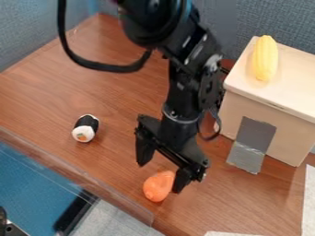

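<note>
Camera view, left to right: risks?

– Roll (85,128), well apart, low risk. Orange piece (159,185) is on the table (111,97), near its front edge, right by one finger of the gripper (160,177). Gripper's open, nothing held. Off-centre close could shove or roll the orange piece, since it's rounded. Box (283,124) and corn (265,59), right: wide swing might bump them.

– Which way does the orange piece point?

– Long axis slants upper right to lower left. No clear tip; can't tell its front.
</note>
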